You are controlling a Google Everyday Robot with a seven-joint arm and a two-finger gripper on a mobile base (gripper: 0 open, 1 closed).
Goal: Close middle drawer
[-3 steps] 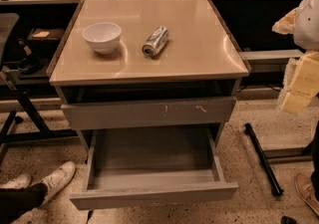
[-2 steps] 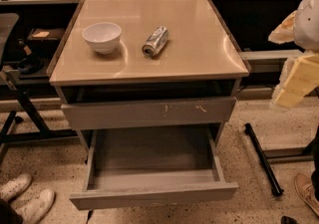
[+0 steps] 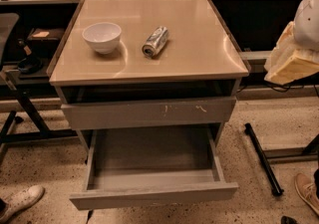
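The middle drawer [image 3: 154, 195] is pulled far out at the bottom of the grey cabinet. Its plain grey front faces me and its grey box interior [image 3: 149, 153] holds nothing. Above it sits a shut, taller grey front with pale orange scratch marks [image 3: 149, 112], with a dark open gap over that. My gripper [image 3: 291, 61], a white and beige shape, hangs at the right edge of the view. It is level with the cabinet top, to the right of the cabinet and well above the open drawer, touching nothing.
A white bowl [image 3: 101, 36] and a lying silver can [image 3: 155, 42] sit on the beige cabinet top [image 3: 199, 44]. A black stand leg [image 3: 261, 158] lies on the floor at the right. Shoes show at lower left [image 3: 20, 200] and lower right [image 3: 306, 190]. Black frames stand at the left [image 3: 20, 103].
My gripper at the right edge has partly closed. The person's foot at lower left has drawn back toward the corner. The drawer has not moved.
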